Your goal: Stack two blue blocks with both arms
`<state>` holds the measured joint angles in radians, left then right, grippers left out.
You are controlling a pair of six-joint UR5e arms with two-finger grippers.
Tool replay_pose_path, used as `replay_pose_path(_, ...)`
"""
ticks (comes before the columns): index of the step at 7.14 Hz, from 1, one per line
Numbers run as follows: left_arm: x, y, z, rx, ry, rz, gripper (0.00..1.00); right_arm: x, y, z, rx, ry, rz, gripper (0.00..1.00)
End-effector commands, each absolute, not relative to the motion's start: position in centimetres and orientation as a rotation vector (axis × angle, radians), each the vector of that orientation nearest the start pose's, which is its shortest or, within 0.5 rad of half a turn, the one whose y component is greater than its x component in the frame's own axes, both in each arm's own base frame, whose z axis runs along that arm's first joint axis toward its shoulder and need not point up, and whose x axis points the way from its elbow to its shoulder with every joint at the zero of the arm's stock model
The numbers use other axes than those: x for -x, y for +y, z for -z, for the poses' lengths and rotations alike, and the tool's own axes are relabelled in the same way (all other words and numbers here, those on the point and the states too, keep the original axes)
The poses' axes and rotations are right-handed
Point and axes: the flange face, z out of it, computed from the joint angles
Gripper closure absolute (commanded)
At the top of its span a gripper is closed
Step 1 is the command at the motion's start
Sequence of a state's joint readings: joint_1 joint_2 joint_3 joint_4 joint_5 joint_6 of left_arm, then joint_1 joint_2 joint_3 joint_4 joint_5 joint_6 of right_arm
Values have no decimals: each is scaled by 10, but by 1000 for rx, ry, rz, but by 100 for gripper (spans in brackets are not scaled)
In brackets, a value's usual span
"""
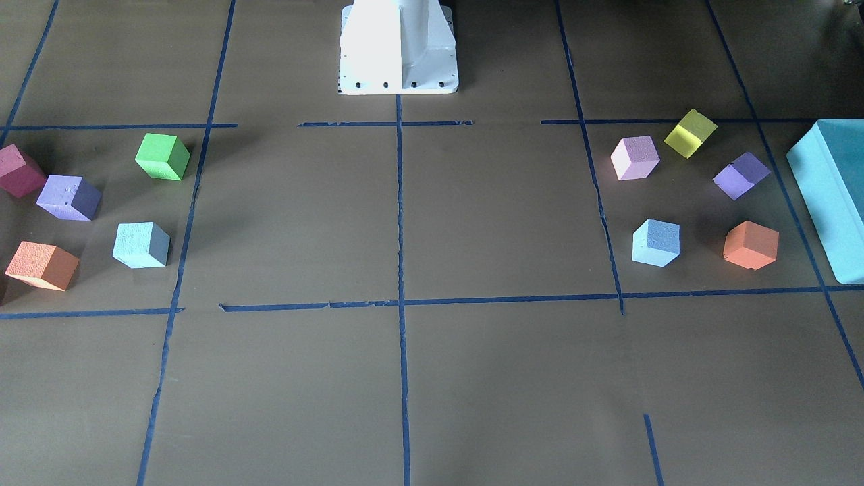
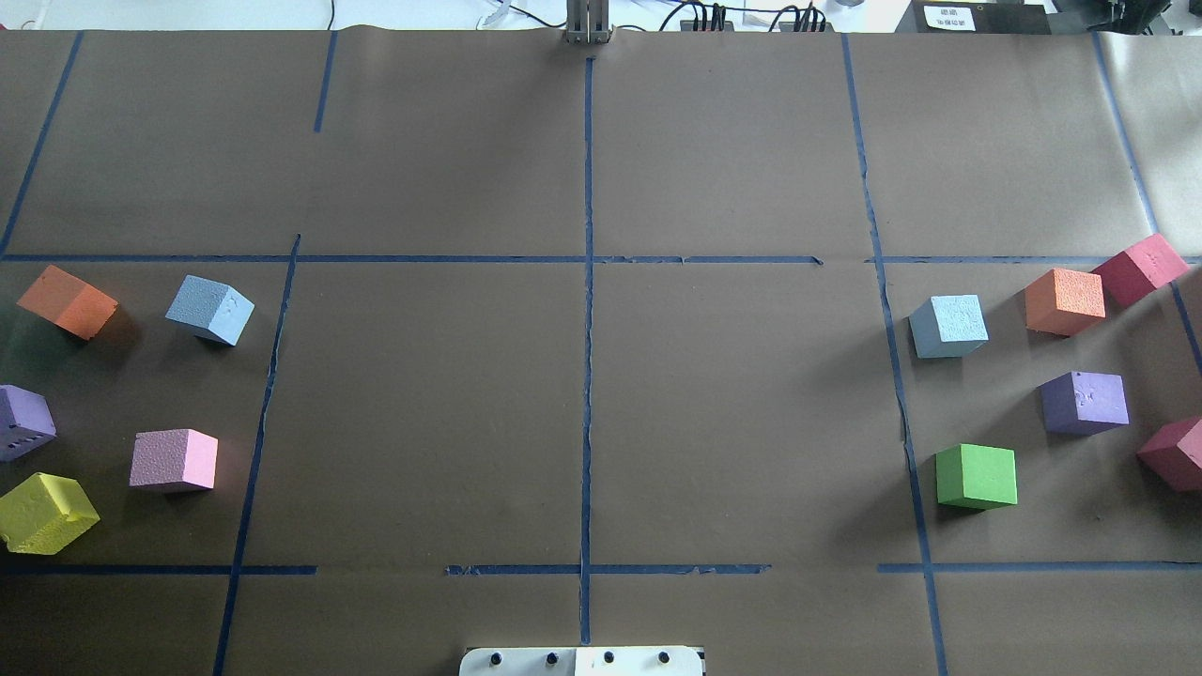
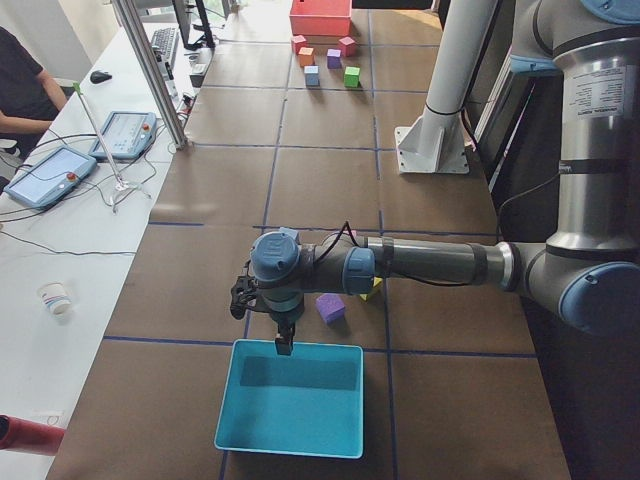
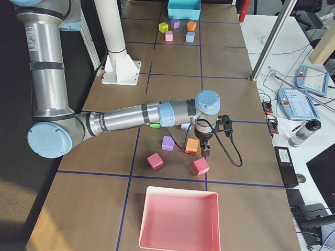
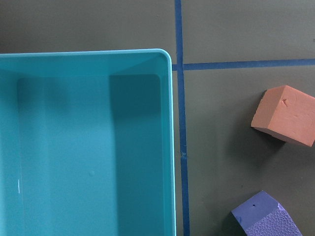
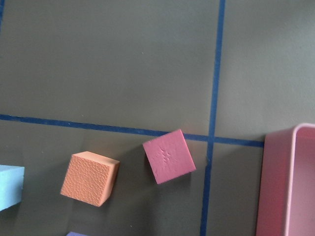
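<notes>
Left blue block (image 2: 210,310): flat on the brown paper near the desk's left end, toward the operators' edge, touching nothing. Right blue block (image 2: 948,326): near the desk's right end, same side of its cluster, also alone. The two are well apart, with the desk's middle between them; not stacked.

Neighbours, left end: left orange cube (image 2: 68,300) near the left blue block, closer to the end; pink cube (image 2: 174,460) toward the robot's edge; left purple cube (image 2: 23,422) and yellow cube (image 2: 47,512) by the end.

Neighbours, right end: right orange cube (image 2: 1065,300) near the right blue block; green cube (image 2: 977,476) toward the robot's edge; right purple cube (image 2: 1085,402) between them, further out.

Left arm (image 3: 430,265) stretched low toward the left end. Left gripper (image 3: 285,345) points down over the inner rim of the teal box (image 3: 290,405). Jaws: wide open.

Right arm (image 4: 131,115) stretched toward the right end. Right gripper (image 4: 205,151) points down by the right orange cube and a crimson cube (image 4: 200,166); pink tray (image 4: 180,219) beyond. Jaws: wide open.
</notes>
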<state>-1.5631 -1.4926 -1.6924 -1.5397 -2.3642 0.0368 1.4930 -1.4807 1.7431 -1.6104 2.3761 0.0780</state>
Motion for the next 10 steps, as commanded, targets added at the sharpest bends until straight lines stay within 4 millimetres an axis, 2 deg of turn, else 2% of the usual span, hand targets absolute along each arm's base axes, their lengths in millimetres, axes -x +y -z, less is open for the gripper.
replay_pose_path(1, 59, -460, -637, -30, 794, -50, 0, 71, -543, -480, -70, -833, 32, 0)
replay_pose_path(2, 59, -460, -636, -33, 794, -52, 0, 101, -541, -455, -60, -828, 4, 0)
replay_pose_path(3, 59, -461, -635, -44, 794, -55, 0, 124, -532, -451, -83, -825, -9, 0)
replay_pose_path(5, 59, -462, -634, -54, 792, -55, 0, 196, -501, -472, -142, -814, -33, 0)
replay_pose_path(7, 59, -462, -634, -55, 792, -58, 0, 231, -492, -488, -130, -811, 17, 0)
replay_pose_path(10, 59, -462, -634, -56, 791, -59, 0, 269, -482, -491, -99, -808, 79, 0)
